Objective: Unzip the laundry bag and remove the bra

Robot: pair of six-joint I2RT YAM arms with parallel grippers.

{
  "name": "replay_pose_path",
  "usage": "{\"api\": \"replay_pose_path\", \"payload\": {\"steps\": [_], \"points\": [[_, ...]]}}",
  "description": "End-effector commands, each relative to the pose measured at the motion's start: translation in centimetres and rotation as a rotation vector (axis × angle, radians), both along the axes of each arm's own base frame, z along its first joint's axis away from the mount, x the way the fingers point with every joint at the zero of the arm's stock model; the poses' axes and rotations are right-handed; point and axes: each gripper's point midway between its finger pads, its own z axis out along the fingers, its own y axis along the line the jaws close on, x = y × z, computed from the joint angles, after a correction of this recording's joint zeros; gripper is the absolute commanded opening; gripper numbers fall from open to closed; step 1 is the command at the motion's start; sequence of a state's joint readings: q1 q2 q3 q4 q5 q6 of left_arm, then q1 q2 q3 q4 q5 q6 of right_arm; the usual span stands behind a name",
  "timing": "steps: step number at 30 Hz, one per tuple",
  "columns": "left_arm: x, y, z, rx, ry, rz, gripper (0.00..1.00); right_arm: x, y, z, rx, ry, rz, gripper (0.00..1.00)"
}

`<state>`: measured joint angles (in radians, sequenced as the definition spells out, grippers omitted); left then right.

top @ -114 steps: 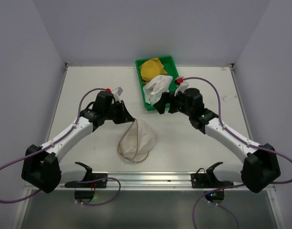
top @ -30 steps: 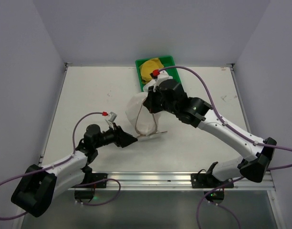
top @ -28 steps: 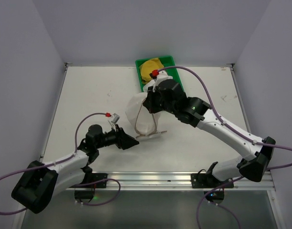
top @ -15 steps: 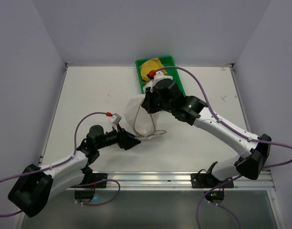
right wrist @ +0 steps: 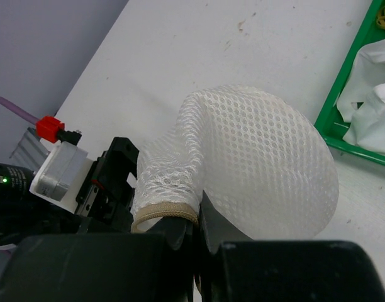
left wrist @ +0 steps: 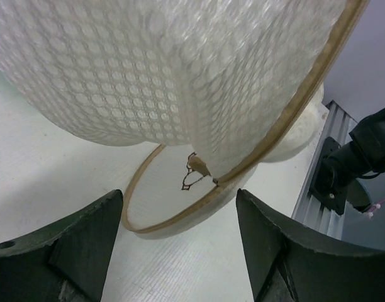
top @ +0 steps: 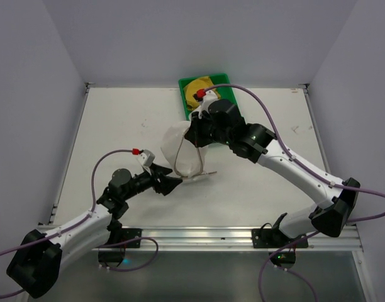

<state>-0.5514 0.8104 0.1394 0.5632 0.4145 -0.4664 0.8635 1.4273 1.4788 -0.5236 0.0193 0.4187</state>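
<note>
The laundry bag, a white translucent honeycomb-mesh drum, hangs lifted and tilted just off the near-left corner of the green tray. It is unzipped. Its round, tan-rimmed flap lid dangles open beneath, on the side away from the tray.

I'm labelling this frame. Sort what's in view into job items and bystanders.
Job: laundry bag; right gripper, holding it up; left gripper, open beside it.
Bystanders: green tray; yellow cloth and white cloth in it (the white one may be the bra; cannot tell).
</note>
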Motion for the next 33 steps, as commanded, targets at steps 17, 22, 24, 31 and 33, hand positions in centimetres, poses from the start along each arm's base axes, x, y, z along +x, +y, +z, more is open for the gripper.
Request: {"api": "replay_pose_path", "payload": {"steps": [17,22,24,31,33], "points": [[-2.5,-4.1,0.5,-0.002,-0.012,-0.209,0.52,0.4,-1.4,4.8,0.117,-0.088,0.020,0.00],[-4.3,-4.6,0.1,-0.041,0.100,-0.263,0.24,1.6,-2.7,3.5,0.123,-0.075,-0.041,0.00],[-4.8,-4.6,0.3,-0.057,0.125,-0.271,0.09,1.8,-2.7,2.8,0.115,-0.079,-0.044,0.00],[-6.5,-4.9,3.7,-0.207,0.321,-0.294,0.00,2.2,-3.0,-2.9,0.042,-0.087,-0.036,0.00],[-6.6,-5.0,4.2,-0.236,0.385,-0.289,0.00,1.7,-3.2,-5.6,0.010,-0.061,-0.024,0.00]]}}
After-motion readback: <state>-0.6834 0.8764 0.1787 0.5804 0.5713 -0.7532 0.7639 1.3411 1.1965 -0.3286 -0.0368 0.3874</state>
